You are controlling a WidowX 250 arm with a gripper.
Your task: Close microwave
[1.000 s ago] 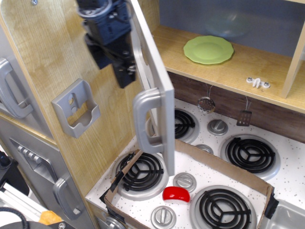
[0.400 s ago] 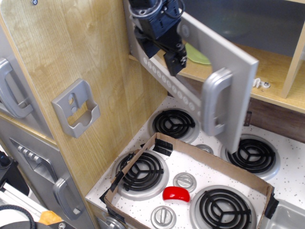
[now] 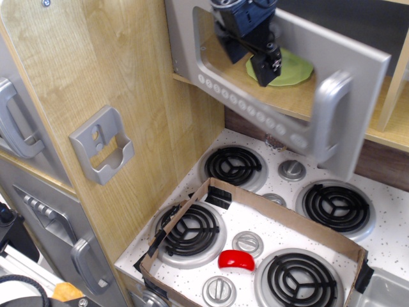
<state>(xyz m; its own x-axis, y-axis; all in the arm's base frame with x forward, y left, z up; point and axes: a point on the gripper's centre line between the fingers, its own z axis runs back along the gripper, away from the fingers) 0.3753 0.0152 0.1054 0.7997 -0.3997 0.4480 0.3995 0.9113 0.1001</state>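
Observation:
The microwave door (image 3: 348, 70) is silver-grey with a clear window, a row of round buttons (image 3: 246, 107) along its lower edge and a curved silver handle (image 3: 327, 115) at its right end. It is swung most of the way toward the wooden cavity, with a small gap left at the handle end. A green plate (image 3: 295, 66) shows through the window on the wooden shelf. My dark gripper (image 3: 267, 67) is at the top middle, against the door's outer face over the window. Its fingers look close together and hold nothing.
Below is a toy stove top (image 3: 383, 246) with black coil burners and silver knobs, a cardboard frame (image 3: 291, 220) and a red object (image 3: 236, 259). A grey wall bracket (image 3: 102, 144) and grey doors with curved handles (image 3: 14, 125) are on the wooden panel at left.
The microwave door has swung from standing wide open, edge-on, round to the right until nearly shut. My gripper has moved right with it, pushing on its face.

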